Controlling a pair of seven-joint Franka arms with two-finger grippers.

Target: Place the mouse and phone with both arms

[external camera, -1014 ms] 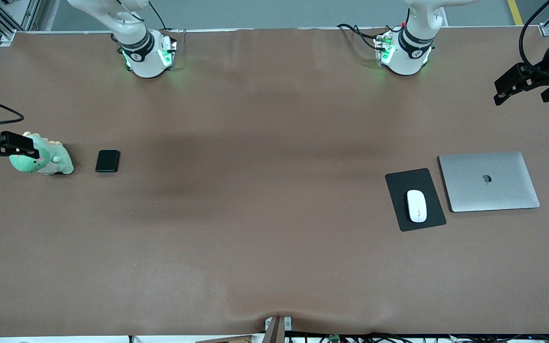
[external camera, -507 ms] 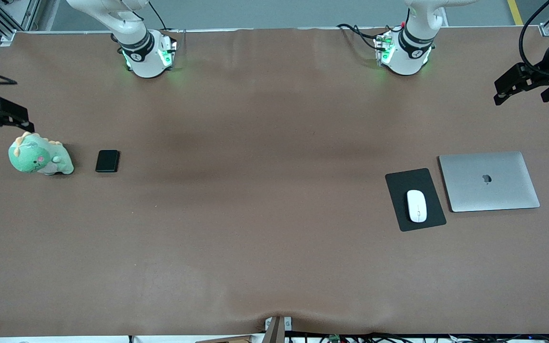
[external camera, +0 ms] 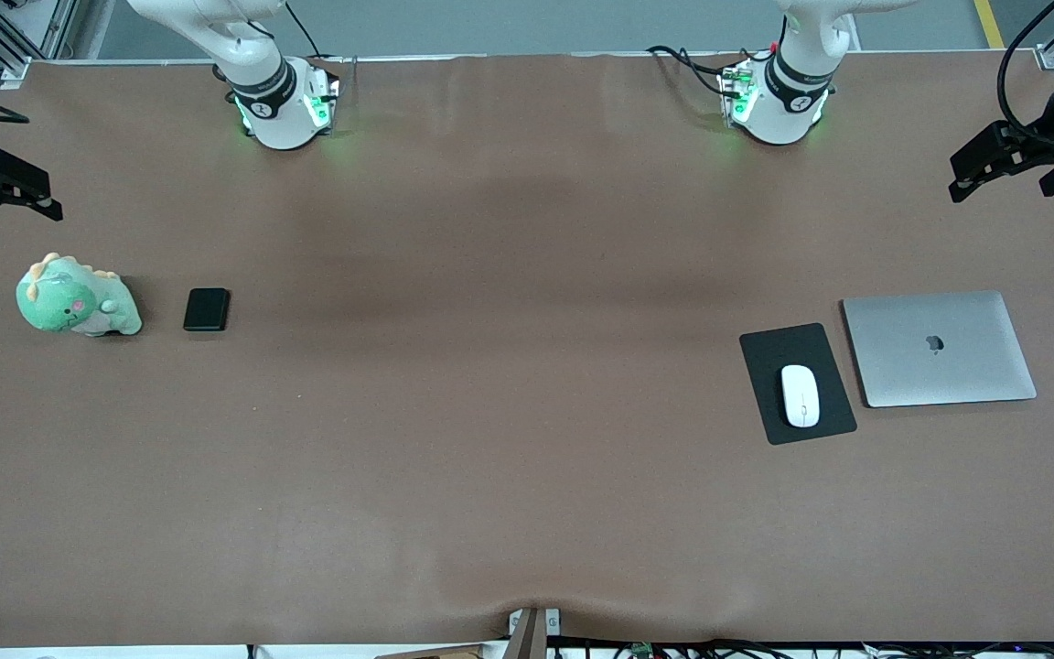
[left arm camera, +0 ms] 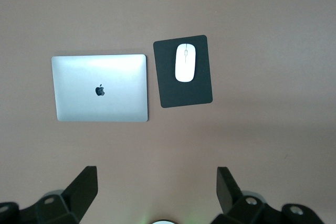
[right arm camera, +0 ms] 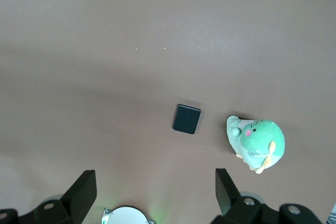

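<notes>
I see the small white oval mouse (external camera: 800,395) lying on a flat black mouse pad (external camera: 797,383), just beside a closed silver laptop (external camera: 939,348). My left hand (external camera: 994,165) hangs up high over that end of the brown counter (external camera: 509,412), fingers (left arm camera: 84,187) wide, holding nothing. The small black phone (external camera: 206,309) lies beside a green plush dinosaur (external camera: 74,302). My right hand (external camera: 5,183) hangs high there too, wide and holding nothing.

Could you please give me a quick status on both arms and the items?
Left claw open, empty, over table's left-arm end. Right claw open, empty, over right-arm end. Mouse on pad; phone beside plush. Nothing obstructing.
</notes>
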